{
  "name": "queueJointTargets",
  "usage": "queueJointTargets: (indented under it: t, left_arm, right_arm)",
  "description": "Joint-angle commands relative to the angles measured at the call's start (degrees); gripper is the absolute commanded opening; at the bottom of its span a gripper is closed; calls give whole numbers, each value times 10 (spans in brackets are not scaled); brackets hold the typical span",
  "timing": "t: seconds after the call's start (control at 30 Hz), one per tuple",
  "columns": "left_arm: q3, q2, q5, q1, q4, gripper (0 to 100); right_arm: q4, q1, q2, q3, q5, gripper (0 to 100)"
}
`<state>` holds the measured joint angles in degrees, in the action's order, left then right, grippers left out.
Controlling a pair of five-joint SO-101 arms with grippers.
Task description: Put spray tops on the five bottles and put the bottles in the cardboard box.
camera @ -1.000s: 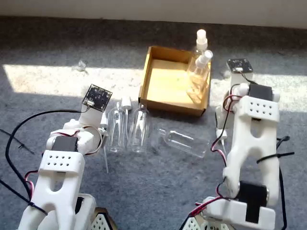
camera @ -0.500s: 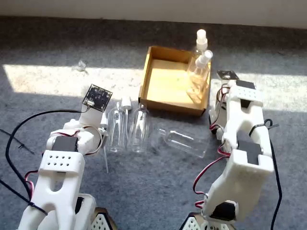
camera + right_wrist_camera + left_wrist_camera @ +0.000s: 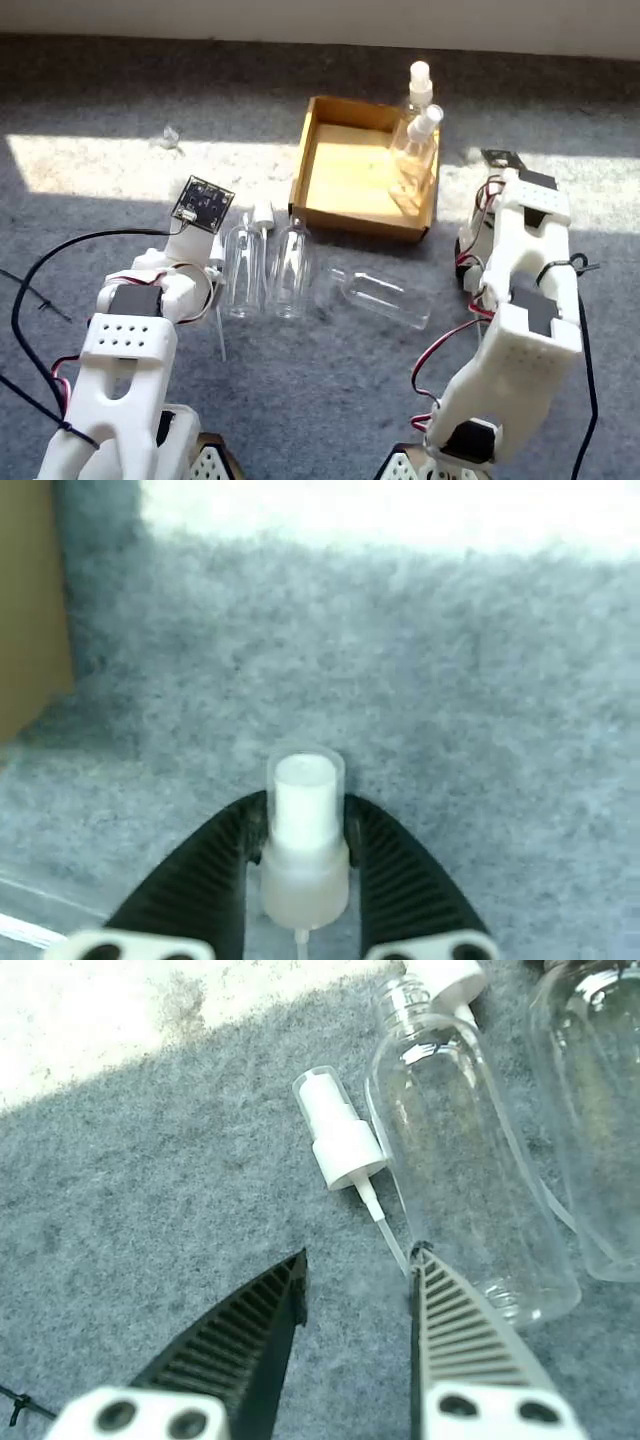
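Note:
Two clear bottles [image 3: 414,150] with white spray tops stand in the cardboard box [image 3: 340,205] at its right wall. Two topless bottles [image 3: 245,265] lie side by side in front of the box, and a third [image 3: 385,295] lies to their right. My left gripper [image 3: 358,1258] is open just above the carpet, with a loose spray top [image 3: 340,1145] lying ahead of its fingers beside one bottle [image 3: 470,1160]. My right gripper [image 3: 305,810] is shut on a white spray top [image 3: 303,865], held over the carpet right of the box.
Grey carpet covers the floor, with a sunlit band across the back. Another loose spray top [image 3: 263,212] lies at the necks of the two bottles. The box's corner [image 3: 35,610] stands close to my right gripper. A black cable [image 3: 60,250] trails left of the left arm.
The right arm folded down and forward, then shifted a little to the right, away from the box. The left arm and the bottles have stayed still.

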<state>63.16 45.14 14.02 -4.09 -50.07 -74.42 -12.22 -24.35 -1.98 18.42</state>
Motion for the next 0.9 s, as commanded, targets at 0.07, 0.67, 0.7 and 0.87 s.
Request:
queueJointTargets:
  t: [0.07, 0.67, 0.7, 0.87]
  left_arm:
    - [-4, -1, -5, 7, 11, 164]
    - [-5, -1, -3, 3, 11, 164]
    - [-5, -1, -3, 2, 11, 164]
    - [-5, -1, -3, 2, 11, 164]
  right_arm:
    - [-102, -29, 137, -81, 6, 3]
    - [-155, 453, 421, 68, -98, 4]
    - [-126, 469, 405, 96, -105, 4]
    - [-18, 498, 327, 200, -138, 4]
